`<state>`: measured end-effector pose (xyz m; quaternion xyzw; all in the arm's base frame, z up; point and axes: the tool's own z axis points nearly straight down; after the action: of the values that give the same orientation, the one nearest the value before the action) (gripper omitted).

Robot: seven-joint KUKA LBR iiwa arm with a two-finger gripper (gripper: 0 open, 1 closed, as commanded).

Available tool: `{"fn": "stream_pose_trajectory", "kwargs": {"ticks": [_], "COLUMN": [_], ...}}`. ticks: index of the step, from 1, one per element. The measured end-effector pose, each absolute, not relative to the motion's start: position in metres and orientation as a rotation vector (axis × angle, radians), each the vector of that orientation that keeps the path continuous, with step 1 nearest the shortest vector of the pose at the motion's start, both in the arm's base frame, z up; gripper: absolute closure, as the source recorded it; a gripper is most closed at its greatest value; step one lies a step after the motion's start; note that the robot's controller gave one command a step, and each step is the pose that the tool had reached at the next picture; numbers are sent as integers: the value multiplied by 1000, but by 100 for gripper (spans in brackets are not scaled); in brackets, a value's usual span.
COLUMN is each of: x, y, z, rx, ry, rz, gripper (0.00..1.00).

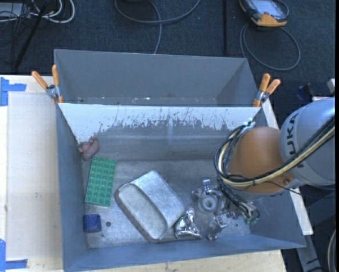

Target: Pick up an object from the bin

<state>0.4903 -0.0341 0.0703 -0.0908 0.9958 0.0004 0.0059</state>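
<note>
My gripper (209,204) is low in the bin's front right part, below the arm's orange cover. Just to its left, and close against it, lies a small crumpled silver foil piece (186,226) on the bin floor. Left of the foil, a grey oblong metal pan (149,204) lies tilted, with one end almost touching the foil. Whether the foil is touched by the gripper I cannot make out.
A green studded flat plate (100,181) lies at the left of the floor. A small blue block (91,222) sits below it near the front left corner. A small pinkish lump (89,147) rests against the left wall. The arm and its cables cover the right side.
</note>
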Motion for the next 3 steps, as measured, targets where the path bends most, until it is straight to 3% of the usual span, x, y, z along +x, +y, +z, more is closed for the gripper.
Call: {"fn": "stream_pose_trajectory", "kwargs": {"ticks": [1,2,3], "x": [489,480,479], "y": [25,51,75], "z": [72,73,74], "rx": [-560,-355,-418], "ry": [3079,3100,3093], "rz": [-5,-5,-4], "gripper": [0,0,0]}}
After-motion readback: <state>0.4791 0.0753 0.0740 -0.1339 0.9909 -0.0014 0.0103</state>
